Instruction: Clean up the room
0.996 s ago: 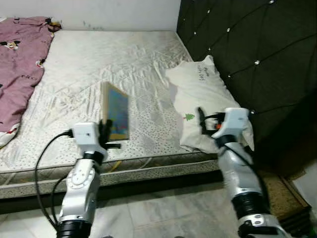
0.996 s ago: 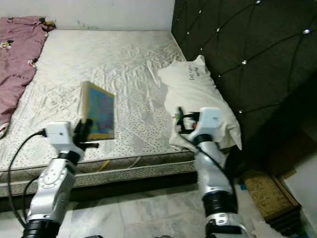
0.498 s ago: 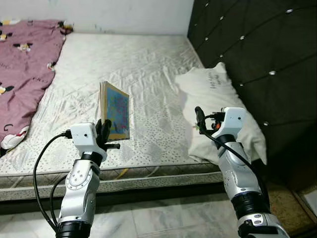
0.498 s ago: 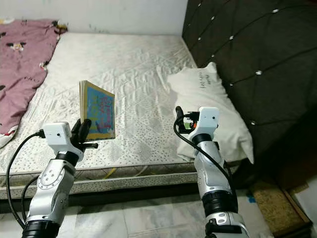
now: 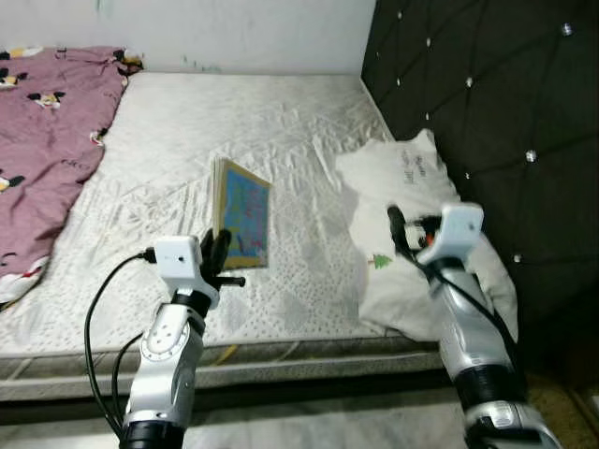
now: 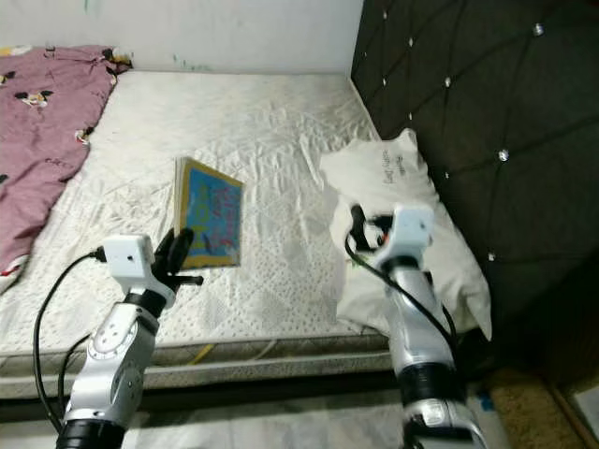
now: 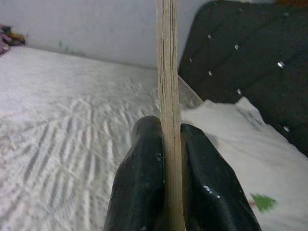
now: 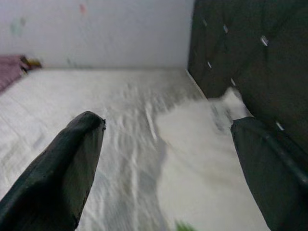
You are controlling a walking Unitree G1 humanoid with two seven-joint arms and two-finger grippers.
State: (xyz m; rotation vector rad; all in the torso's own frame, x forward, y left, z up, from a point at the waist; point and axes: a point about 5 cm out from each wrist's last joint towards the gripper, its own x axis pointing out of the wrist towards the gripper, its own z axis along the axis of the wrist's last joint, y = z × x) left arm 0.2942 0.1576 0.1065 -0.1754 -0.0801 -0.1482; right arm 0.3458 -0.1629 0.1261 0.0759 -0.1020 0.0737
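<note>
We hold the book [image 5: 241, 213] upright in our left gripper [image 5: 215, 254], the two black fingers [image 7: 139, 183] pressed flat against either side of its thin page edge, so the colourful blue cover faces toward three o'clock. The book stands above the near part of the white mattress [image 5: 234, 122], lifted clear of the sheet, roughly at the centre of our head view. Our right gripper [image 5: 397, 229] hangs at about four o'clock from the book, well apart from it, its fingers [image 8: 62, 168] spread wide with nothing between them, hovering over the white pillow [image 5: 412, 187] that lies against the dark tufted headboard [image 5: 487, 103]. A small green tree print marks the pillow just beside that gripper. At ten o'clock a pink blanket [image 5: 47, 131] with cartoon prints lies along the mattress's far left side.
</note>
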